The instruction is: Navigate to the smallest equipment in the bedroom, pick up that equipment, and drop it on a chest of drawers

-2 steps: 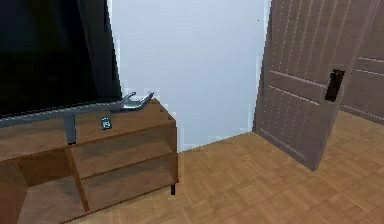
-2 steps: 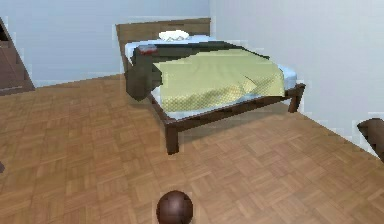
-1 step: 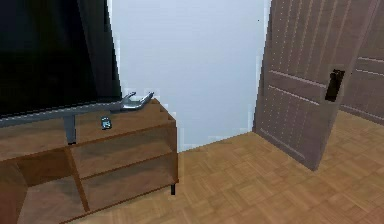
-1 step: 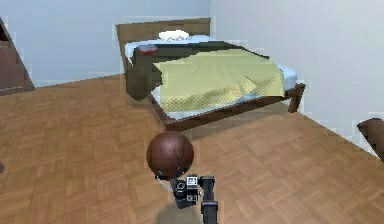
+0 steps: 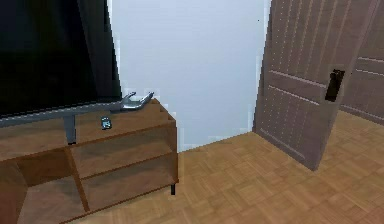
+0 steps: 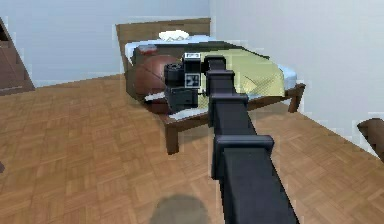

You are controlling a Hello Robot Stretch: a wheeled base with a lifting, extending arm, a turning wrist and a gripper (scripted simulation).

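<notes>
In the arm side view my arm, a dark bar (image 6: 240, 150), reaches out to a wooden bed (image 6: 262, 105). My gripper (image 6: 176, 90) sits at the bar's far end, left of the white marker squares (image 6: 193, 57), in front of the bed's near side. A brown rounded thing (image 6: 150, 72) lies on the bed just left of the gripper. With the bed behind the gripper's far end, I cannot tell whether it holds anything.
The bed carries a yellow blanket (image 6: 255, 75) and pale pillows (image 6: 175, 36). Dark furniture stands at the arm side view's left edge (image 6: 8, 62) and right edge (image 6: 373, 135). Ahead, a wooden stand (image 5: 120, 160) bears a television (image 5: 55, 55) and a small object (image 5: 105, 122); a brown door (image 5: 305, 75) stands right.
</notes>
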